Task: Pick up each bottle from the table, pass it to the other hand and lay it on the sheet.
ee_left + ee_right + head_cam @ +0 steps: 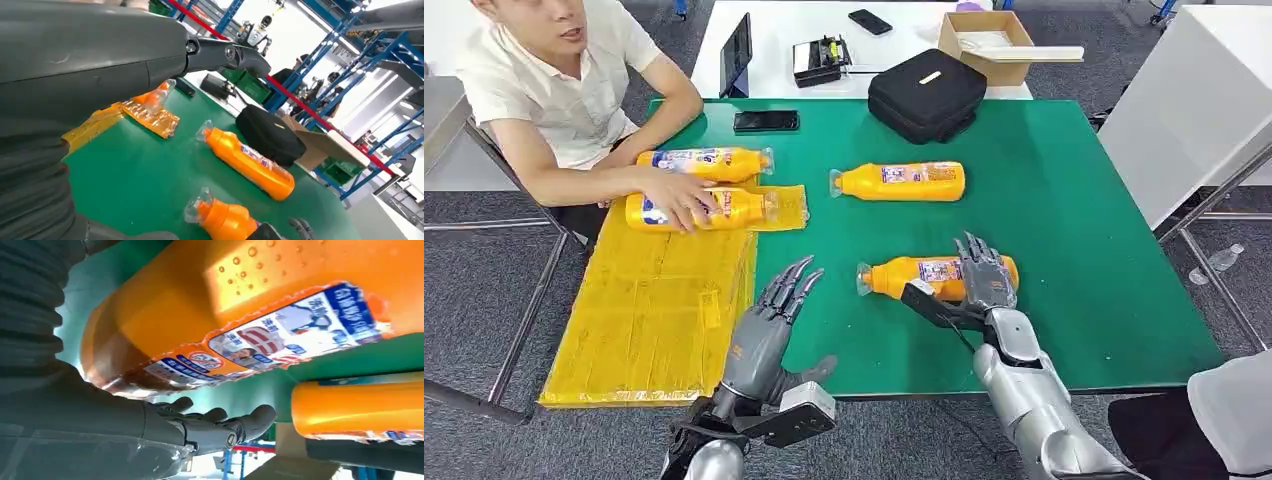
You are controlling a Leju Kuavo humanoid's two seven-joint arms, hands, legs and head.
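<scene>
Two orange bottles lie on the green table (1104, 250). My right hand (984, 280) reaches over the base end of the nearer bottle (924, 272), fingers spread across it and thumb along its near side. In the right wrist view a gap shows between the fingers (215, 422) and that bottle (240, 305), which rests on the table. The farther bottle (902, 181) lies alone; the right wrist view shows it too (357, 407). My left hand (774, 325) hovers open, fingers apart, beside the yellow sheet (654, 310). The left wrist view shows both table bottles (250, 162) (225, 220).
Two more bottles (709, 160) (724, 209) lie on the sheet's far end, and a seated person's hand (674, 195) rests on the nearer one. A black bag (926, 93) and a phone (766, 121) sit at the table's far edge. A white table with a cardboard box (984, 42) stands behind.
</scene>
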